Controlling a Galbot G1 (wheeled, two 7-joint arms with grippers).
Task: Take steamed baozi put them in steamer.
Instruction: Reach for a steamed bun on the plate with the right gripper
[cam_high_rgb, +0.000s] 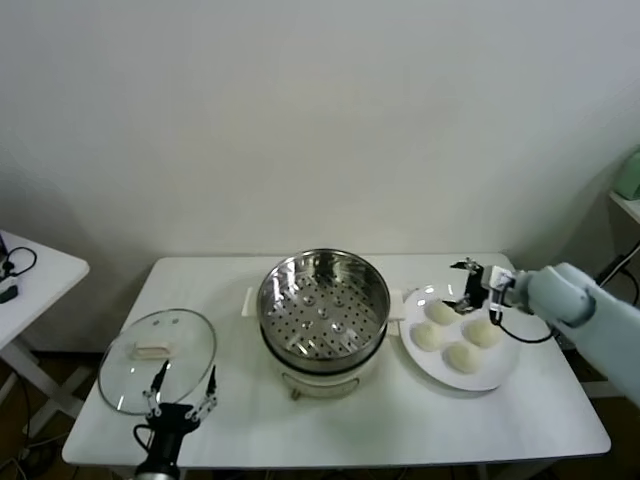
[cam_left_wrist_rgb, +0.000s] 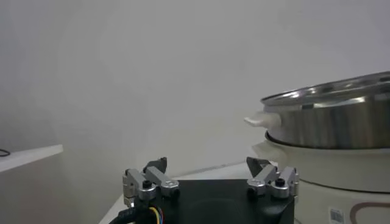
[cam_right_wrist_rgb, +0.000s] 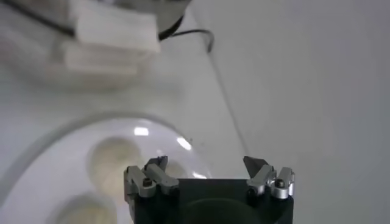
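White table (cam_high_rgb: 330, 420) fills the lower head view, plain wall behind it, a 2nd white table (cam_high_rgb: 40, 275) off to the robot's left. Steamer (cam_high_rgb: 323, 305) sits mid-table: shiny steel pot, perforated tray visible inside, nothing on the tray, white base under it with side handles. In the left wrist view the steamer (cam_left_wrist_rgb: 332, 125) shows side-on, rim and 1 white handle.

Glass lid (cam_high_rgb: 157, 360) lies flat on the table at the robot's left of the steamer, apart from it, white handle on top. White plate (cam_high_rgb: 497, 375) lies on the right of the steamer, just beside it. 4 steamed baozi (cam_high_rgb: 459, 336) rest on the plate in a loose cluster, close together, all domed and cream-white. None in the steamer.

Right arm reaches in from the right edge over the plate's far side. Right gripper (cam_high_rgb: 470, 285) hovers above the far rim of the plate, near the farthest bun, fingers spread wide, nothing between them. Right wrist view: right gripper (cam_right_wrist_rgb: 207, 167) over the plate (cam_right_wrist_rgb: 36, 182), baozi (cam_right_wrist_rgb: 113, 161) below and blurred; contact cannot be told, looks clear of them.

Left gripper (cam_high_rgb: 182, 392) hovers above the table's near edge, just in front of the lid, fingers apart, holding nothing. Left wrist view confirms: left gripper (cam_left_wrist_rgb: 207, 170) spread, empty, pointing along the table beside the steamer.
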